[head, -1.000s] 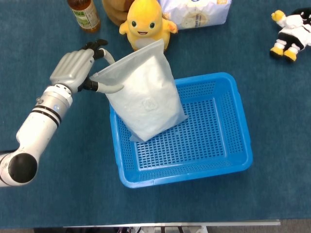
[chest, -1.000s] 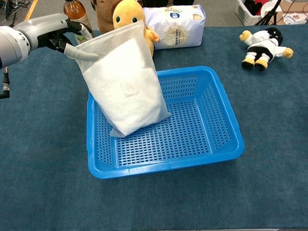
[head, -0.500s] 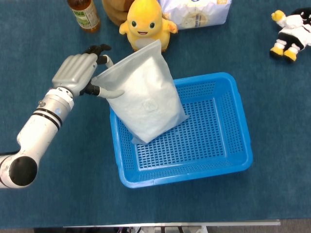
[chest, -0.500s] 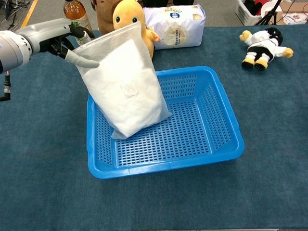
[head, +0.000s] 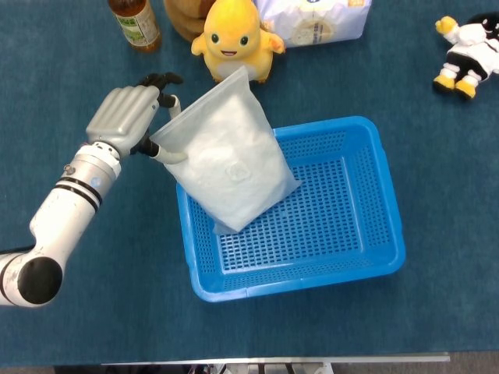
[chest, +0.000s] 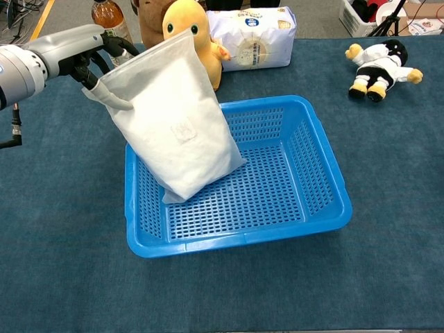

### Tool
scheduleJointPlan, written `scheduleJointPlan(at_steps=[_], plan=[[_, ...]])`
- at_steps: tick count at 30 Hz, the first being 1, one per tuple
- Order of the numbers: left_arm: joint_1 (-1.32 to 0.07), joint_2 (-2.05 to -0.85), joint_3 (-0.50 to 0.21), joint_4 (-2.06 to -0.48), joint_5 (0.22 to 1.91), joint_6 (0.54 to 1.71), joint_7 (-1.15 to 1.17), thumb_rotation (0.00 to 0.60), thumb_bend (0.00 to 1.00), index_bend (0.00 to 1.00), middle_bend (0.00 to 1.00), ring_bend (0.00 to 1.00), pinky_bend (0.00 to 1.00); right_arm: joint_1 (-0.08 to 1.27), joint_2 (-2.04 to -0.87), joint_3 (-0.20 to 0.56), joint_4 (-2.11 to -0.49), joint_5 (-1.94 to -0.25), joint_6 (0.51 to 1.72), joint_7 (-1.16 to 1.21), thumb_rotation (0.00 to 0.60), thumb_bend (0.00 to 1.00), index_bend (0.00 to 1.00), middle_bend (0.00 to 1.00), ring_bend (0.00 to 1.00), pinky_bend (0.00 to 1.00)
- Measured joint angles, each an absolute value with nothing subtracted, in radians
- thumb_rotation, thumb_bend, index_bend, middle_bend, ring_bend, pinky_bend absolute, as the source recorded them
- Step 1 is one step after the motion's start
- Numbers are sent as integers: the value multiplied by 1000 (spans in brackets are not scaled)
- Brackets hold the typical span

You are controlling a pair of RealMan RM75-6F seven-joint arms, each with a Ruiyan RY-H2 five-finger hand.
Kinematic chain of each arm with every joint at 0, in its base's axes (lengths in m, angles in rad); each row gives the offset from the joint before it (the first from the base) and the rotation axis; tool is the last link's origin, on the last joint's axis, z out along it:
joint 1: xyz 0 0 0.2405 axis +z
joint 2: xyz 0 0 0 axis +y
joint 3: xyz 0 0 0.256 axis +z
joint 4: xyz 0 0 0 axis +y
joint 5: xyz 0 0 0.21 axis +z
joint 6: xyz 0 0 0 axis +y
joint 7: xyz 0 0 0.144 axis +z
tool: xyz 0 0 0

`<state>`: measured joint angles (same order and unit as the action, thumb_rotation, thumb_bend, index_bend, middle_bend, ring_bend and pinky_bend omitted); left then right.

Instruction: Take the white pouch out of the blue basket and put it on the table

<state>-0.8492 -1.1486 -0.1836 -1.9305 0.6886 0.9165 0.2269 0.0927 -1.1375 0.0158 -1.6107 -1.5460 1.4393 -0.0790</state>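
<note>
— One hand in sight, is that right?

— Yes, only the left hand point(head: 129, 118), at the upper left of the blue basket point(head: 374, 226). The right one shows in neither view.

— What is it doing?

— It grips the white pouch point(head: 226, 160) at its top left corner — the thumb lies across the pouch's face and the other fingers curl behind the edge. The chest view shows the same hold, with the hand point(chest: 82, 54) raised above the basket's point(chest: 326, 187) left wall.

— And the pouch itself?

— Tilted. Its top leans up and to the left, over the basket's left rim, and its bottom end is down inside the basket, on or just above the perforated floor in the left half. From the chest camera the pouch point(chest: 173, 121) stands tall, and its upper edge partly covers the yellow plush toy point(chest: 189, 28) behind it.

— So it isn't on the table point(head: 93, 312) yet.

— No, the lower part is within the basket walls.

— Anything else about?

— At the far edge, a bottle point(head: 134, 23) at the left, the yellow toy beside it, and a white bag point(head: 316, 19) just right of that. A small black-and-white doll point(head: 468, 54) lies well apart at the far right.
</note>
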Motion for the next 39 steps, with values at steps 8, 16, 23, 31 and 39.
scheduleJointPlan(at_steps=[8,16,23,31,39], plan=[[-837,-1162,-183,-1924,719,935,213,600,396,752,217,180,351,94,-1142,16,-1606,-1545,1436,-75,600,0,299,282,248,448],[-824,-1179,-185,-1922,735,972,208,600,605,873,303,264,399,93,-1143,16,-1604,-1543,1436,-73,600,0,299,282,248,448],[-803,-1181,-198,-1953,742,1014,196,600,629,909,325,283,416,92,-1143,17,-1602,-1541,1436,-69,600,0,299,282,248,448],[-772,-1103,-220,-2079,758,1041,172,600,647,916,329,285,420,90,-1142,19,-1599,-1541,1441,-61,600,0,299,282,248,448],[-711,-1008,-232,-2273,854,1177,200,600,669,927,336,289,424,89,-1143,19,-1597,-1540,1442,-54,600,0,299,282,248,448]])
